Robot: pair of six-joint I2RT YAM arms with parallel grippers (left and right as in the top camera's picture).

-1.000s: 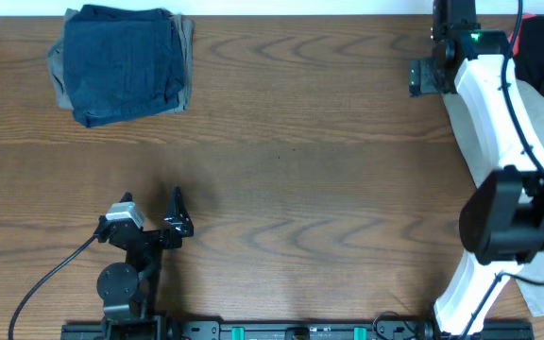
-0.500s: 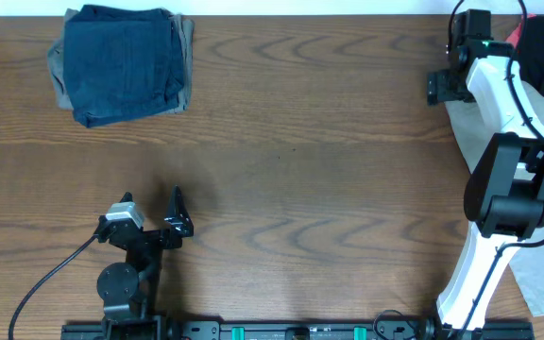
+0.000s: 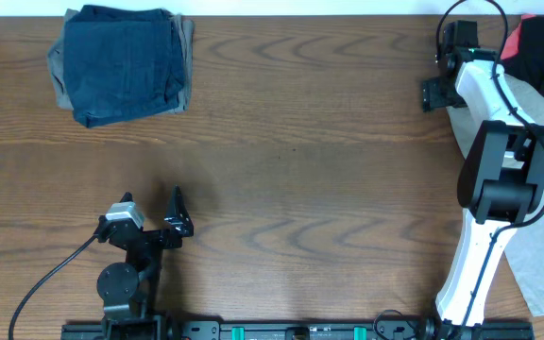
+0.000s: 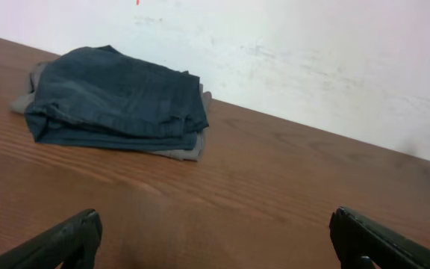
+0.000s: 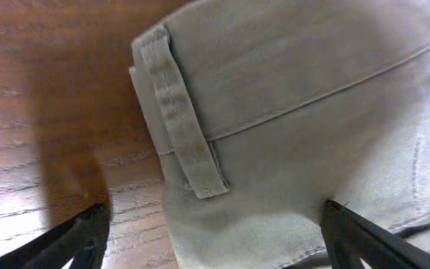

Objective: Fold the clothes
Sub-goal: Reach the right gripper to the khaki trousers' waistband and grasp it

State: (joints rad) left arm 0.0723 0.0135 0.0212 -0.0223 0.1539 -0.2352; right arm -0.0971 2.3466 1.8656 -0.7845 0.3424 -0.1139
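Beneath the right claw (image 5: 216, 239), spread wide, lie the khaki clothes (image 5: 304, 179), their waistband (image 5: 275, 63) and belt loop (image 5: 179, 112) just ahead of it, with wood counter (image 5: 43, 90) to its left. The fabric looks soft, light and limp, likely to sag; the doubled waistband seems the firmest hold. The left claw (image 4: 222, 243) is also wide and empty, with folded denim (image 4: 118, 101) far ahead of it.

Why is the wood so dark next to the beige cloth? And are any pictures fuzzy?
Right wrist view: a shadow darkens the table beside the khaki clothes, whose stitches look sharp. Left wrist view: the folded denim is clear; the tips of the left end effector look dark and soft. Overhead view: even light, no glare.
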